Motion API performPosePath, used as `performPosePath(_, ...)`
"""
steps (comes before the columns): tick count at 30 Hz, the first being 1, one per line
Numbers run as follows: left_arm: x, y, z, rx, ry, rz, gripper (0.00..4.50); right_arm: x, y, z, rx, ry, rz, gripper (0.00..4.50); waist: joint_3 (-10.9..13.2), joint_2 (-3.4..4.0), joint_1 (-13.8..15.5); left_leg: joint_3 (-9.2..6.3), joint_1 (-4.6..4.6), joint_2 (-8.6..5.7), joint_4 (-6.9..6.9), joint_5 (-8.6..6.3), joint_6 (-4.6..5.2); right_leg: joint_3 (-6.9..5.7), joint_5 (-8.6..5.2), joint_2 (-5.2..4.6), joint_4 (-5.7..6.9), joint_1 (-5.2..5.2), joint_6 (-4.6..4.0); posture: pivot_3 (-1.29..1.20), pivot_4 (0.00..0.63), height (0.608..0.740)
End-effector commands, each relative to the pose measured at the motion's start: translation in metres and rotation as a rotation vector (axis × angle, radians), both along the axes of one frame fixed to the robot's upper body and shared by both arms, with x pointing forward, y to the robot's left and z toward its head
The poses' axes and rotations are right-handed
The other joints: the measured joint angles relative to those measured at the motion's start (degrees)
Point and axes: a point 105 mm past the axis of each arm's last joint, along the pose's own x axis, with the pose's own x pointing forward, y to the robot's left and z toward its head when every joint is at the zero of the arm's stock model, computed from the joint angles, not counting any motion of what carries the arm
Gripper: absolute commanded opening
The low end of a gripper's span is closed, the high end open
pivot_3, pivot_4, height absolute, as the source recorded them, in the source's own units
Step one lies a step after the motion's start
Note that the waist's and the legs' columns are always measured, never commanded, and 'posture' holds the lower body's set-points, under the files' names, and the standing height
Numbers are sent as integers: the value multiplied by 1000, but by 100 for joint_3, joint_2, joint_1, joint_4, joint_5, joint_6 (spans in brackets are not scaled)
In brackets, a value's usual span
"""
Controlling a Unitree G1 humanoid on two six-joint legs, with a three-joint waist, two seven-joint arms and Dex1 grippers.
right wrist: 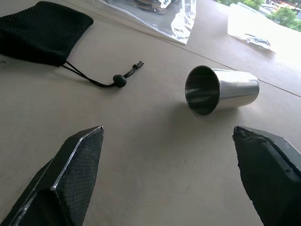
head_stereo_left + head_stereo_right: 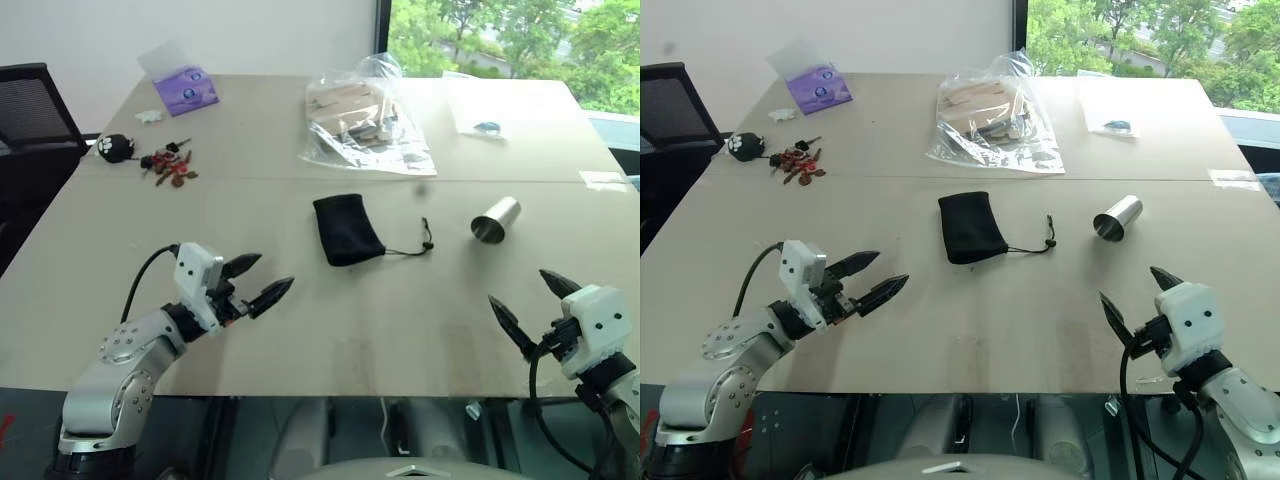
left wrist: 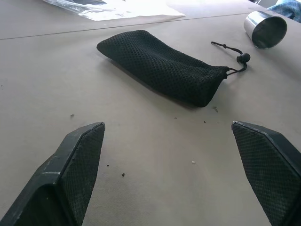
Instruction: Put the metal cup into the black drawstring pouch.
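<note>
Both claws spread and empty over the bench's near edge, left claw [image 2: 258, 282] facing the black drawstring pouch [image 2: 346, 229] mid-bench, right claw [image 2: 532, 303] facing the metal cup [image 2: 495, 220] on its side, likely pre-grasp staging.

This looks like an office or meeting room. A wide beige desk [image 2: 300, 330], made of two tops joined along a seam, fills the middle of the room. A black mesh office chair [image 2: 30, 120] stands at the desk's left edge, against a plain white wall [image 2: 200, 30]. Beyond the desk's far right corner a large window [image 2: 500, 35] looks out on green trees. On the desk's far left part sits a purple tissue pack [image 2: 185, 90].
</note>
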Motion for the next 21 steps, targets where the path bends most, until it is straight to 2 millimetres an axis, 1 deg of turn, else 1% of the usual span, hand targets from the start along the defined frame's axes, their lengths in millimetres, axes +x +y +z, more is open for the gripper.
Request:
performPosePath(1,1,0,12,9,-40,-14,4462,-1,5,7,10,-49,6,4500,0,0,1,0,0,0,0,0,0,0,0,0,0,0,0,0,150,740)
performPosePath(3,6,-1,15,18,-50,-23,4462,1,14,9,32,-69,38,4500,0,0,3,-1,0,0,0,0,0,-2,0,0,0,0,0,0,150,740)
performPosePath(5,7,-6,19,30,-63,-55,4462,2,22,13,54,-86,81,4500,0,0,2,-2,0,0,0,0,0,-3,0,2,0,0,0,0,150,740)
performPosePath(7,7,-11,25,35,-76,-86,4462,0,33,20,74,-107,158,4500,0,0,-1,2,0,-1,0,0,0,0,0,2,0,0,0,0,150,740)
performPosePath(11,5,-26,26,168,-94,-167,4462,-6,51,34,113,-132,316,4500,0,0,-2,1,0,-3,-1,0,0,-1,0,7,0,-1,0,0,150,740)
performPosePath(13,5,-42,30,215,-129,-220,4462,-16,57,29,98,-74,439,4500,1,1,9,-1,0,-3,-6,0,0,-2,0,8,-1,-1,0,0,150,740)
performPosePath(14,8,-50,30,256,-149,-237,4462,-24,59,23,82,-22,498,4500,1,0,22,-2,-1,-5,-6,0,0,-4,0,9,-1,-1,0,0,150,740)
performPosePath(16,14,-59,25,389,-160,-274,4462,-37,60,14,54,59,570,4500,0,-2,74,-11,-3,-11,-5,0,0,-14,0,6,-6,5,1,0,150,740)
performPosePath(17,17,-62,23,457,-177,-286,4462,-42,60,11,41,80,589,4500,0,-2,82,-17,-4,-14,-5,0,1,-19,0,7,-9,7,1,0,150,740)
performPosePath(18,18,-69,22,482,-192,-334,4462,-46,60,11,40,90,596,4500,0,-2,73,-18,-4,-14,-5,0,0,-21,0,10,-9,7,1,0,150,740)
performPosePath(21,32,-82,23,478,-177,-393,4462,-45,59,19,31,47,554,4500,0,0,36,-13,-2,-12,-7,0,0,-24,0,14,-5,5,1,0,150,740)
